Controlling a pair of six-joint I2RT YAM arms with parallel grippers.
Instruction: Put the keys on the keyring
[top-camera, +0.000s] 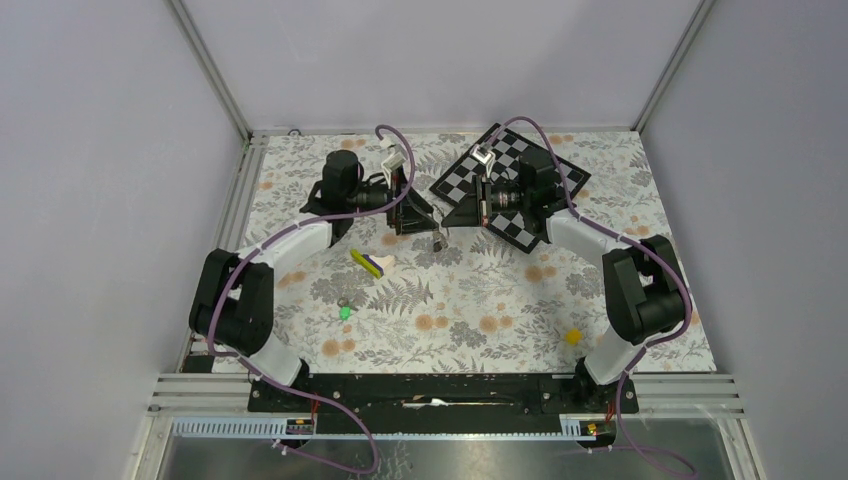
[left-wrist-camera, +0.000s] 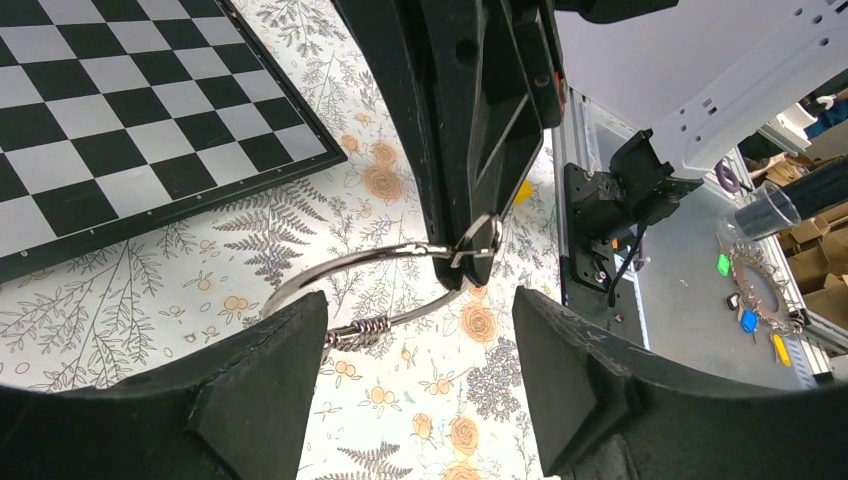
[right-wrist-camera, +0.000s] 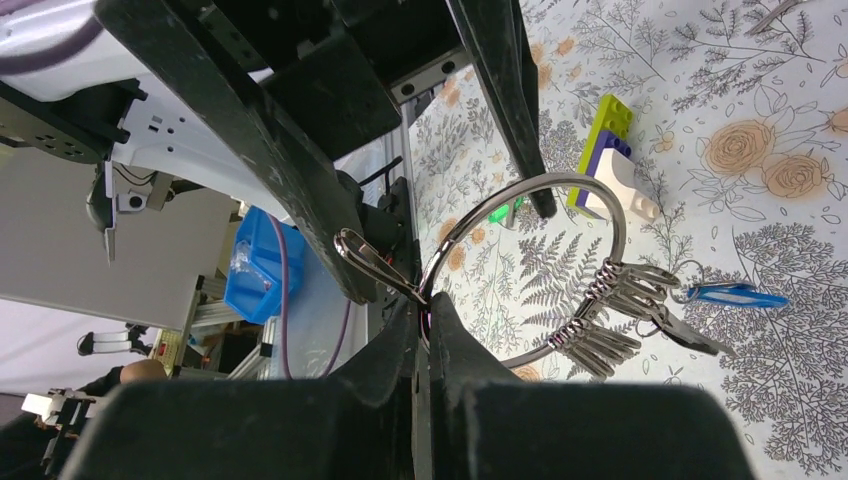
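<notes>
The keyring (right-wrist-camera: 612, 215), a thin silver wire ring with several metal clips, hangs above the floral table. My right gripper (right-wrist-camera: 424, 312) is shut on its rim. A blue key (right-wrist-camera: 735, 295) dangles from the clips. In the left wrist view the keyring (left-wrist-camera: 345, 268) curves between the fingers of my left gripper (left-wrist-camera: 420, 325), which is open; the ring's coil lies against the left finger (left-wrist-camera: 270, 380). From above, both grippers meet at mid-table, left gripper (top-camera: 415, 215) facing right gripper (top-camera: 458, 213). A green key (top-camera: 345, 312) lies on the table nearer the left arm's base.
A yellow-white-purple wedge block (top-camera: 372, 262) lies just in front of the grippers. A small yellow cube (top-camera: 572, 336) sits near the right arm's base. A black-and-white chessboard (top-camera: 545, 165) lies at the back right, under the right arm.
</notes>
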